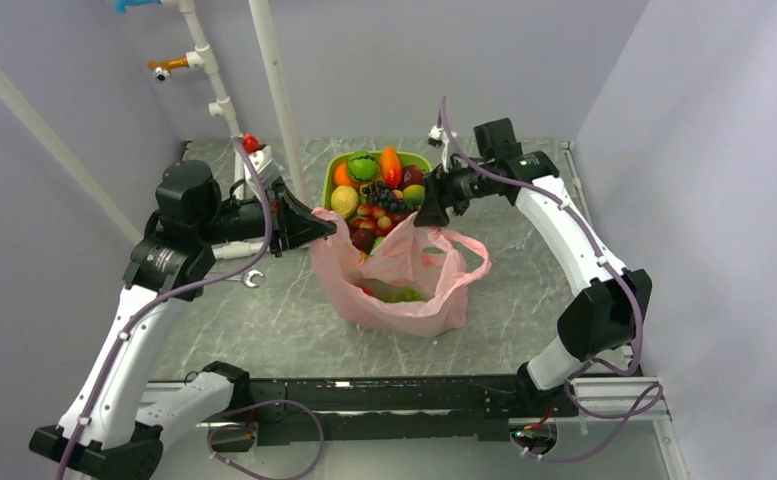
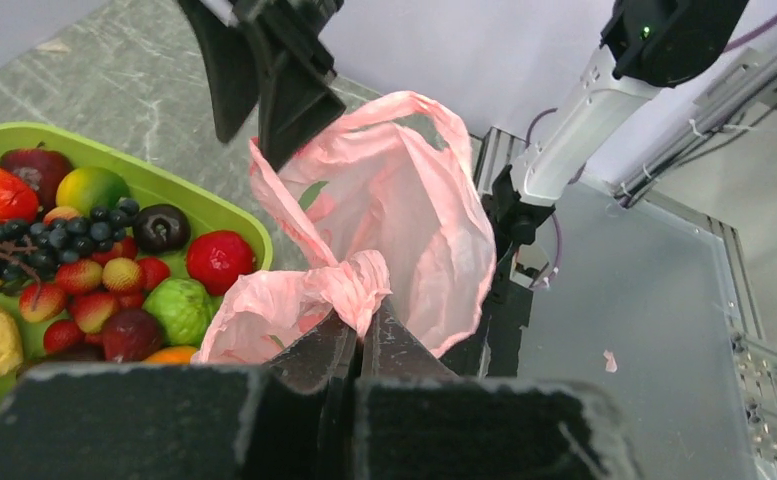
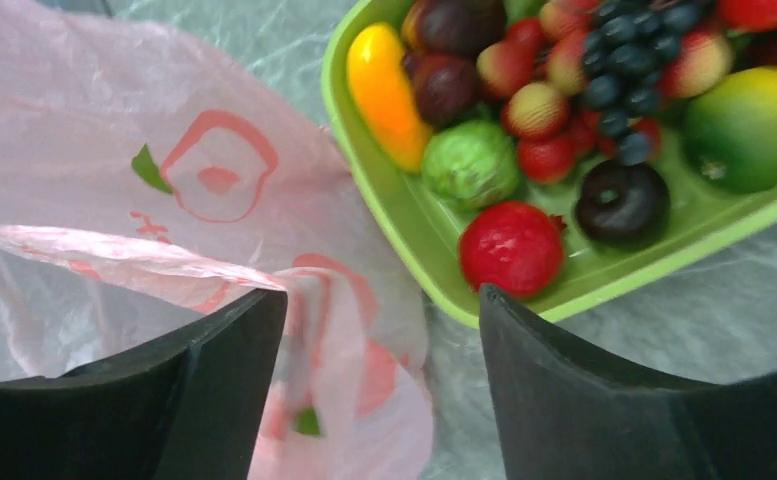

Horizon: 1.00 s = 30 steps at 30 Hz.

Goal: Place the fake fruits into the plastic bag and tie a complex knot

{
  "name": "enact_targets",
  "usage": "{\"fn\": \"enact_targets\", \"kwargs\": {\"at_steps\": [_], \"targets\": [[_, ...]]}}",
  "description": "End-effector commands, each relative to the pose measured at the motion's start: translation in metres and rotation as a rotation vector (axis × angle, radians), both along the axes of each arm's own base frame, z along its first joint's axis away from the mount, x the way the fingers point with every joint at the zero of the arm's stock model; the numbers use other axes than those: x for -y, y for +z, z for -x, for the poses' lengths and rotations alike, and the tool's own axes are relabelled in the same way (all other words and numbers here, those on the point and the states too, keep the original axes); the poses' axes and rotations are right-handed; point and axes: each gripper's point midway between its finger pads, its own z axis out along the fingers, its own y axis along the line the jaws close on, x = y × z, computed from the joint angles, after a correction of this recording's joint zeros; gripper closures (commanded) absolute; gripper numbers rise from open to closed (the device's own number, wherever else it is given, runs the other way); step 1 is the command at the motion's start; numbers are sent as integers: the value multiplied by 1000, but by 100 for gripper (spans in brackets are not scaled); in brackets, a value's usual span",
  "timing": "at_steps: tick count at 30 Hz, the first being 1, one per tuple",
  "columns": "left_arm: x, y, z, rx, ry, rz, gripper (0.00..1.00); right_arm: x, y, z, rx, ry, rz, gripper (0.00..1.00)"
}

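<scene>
The left gripper (image 2: 361,335) has its fingers (image 2: 404,352) pressed together on a twisted bunch of pink film at the rim of the plastic bag (image 2: 409,210). The pinch sits just off the near-left corner of the lime-green tray (image 2: 226,212). Behind the fingers the wrist lies roughly level. The forearm of the left arm (image 1: 139,330) runs away from the tray to a raised elbow. From there the white link drops to its base at the table's near edge, well to the tray's near left.

The right gripper (image 3: 384,340) stands with its fingers (image 3: 214,380) spread apart and nothing clamped between them. A loose edge of the bag's film lies against the inner face of one finger. The other finger hangs over bare table (image 3: 684,300) just beside the tray's rim. Seen from above, this gripper points downward at the tray's near-right corner. Its wrist hooks over from the top of the right arm (image 1: 564,235), whose long white link slants down and away from the tray to a folded elbow. The arm then runs on to its base, well to the tray's near right.

The bag stands on the table just beside the tray's near edge with its mouth open upward. One handle loop hangs free on the side away from the held bunch. Green grapes and something red lie inside the bag. Most of the fake fruits (image 1: 379,195) are heaped in the tray: red, green, orange, yellow and dark grapes.
</scene>
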Motion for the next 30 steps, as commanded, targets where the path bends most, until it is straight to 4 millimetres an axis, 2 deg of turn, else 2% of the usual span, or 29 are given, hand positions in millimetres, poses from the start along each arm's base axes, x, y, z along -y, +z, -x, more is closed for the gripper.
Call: {"fn": "enact_targets", "kwargs": {"at_steps": [1,2,4,6,7,9,12,17,23,26,28,29,30], "targets": [[-9,8,-15,-53,143,43,100,42,52,-39,150,-131,-26,10],[-11,7,-22,-67,181,44,100,58,59,-41,146,-170,-35,2],[-17,4,-43,-106,297,53,100,88,67,-35,124,-232,-39,0],[-23,-1,-62,-151,402,50,100,107,69,-11,109,-255,-24,0],[-25,-8,-71,-184,437,36,100,108,66,3,100,-246,-15,0],[-27,-15,-80,-217,471,13,100,107,52,36,53,-234,-16,0],[-25,-20,-82,-225,467,18,100,105,40,71,32,-226,-32,0],[-27,-23,-85,-202,489,32,100,101,29,92,5,-205,-55,1],[-29,-24,-92,-198,510,15,100,76,48,125,-128,-53,-234,1],[-29,-24,-93,-197,515,16,100,66,40,139,-188,-27,-256,2],[-31,-26,-94,-203,531,14,100,57,35,152,-216,14,-263,6],[-32,-27,-95,-204,536,13,100,53,35,158,-230,29,-270,13],[-32,-27,-94,-203,536,11,100,50,38,163,-225,45,-280,24]]}}
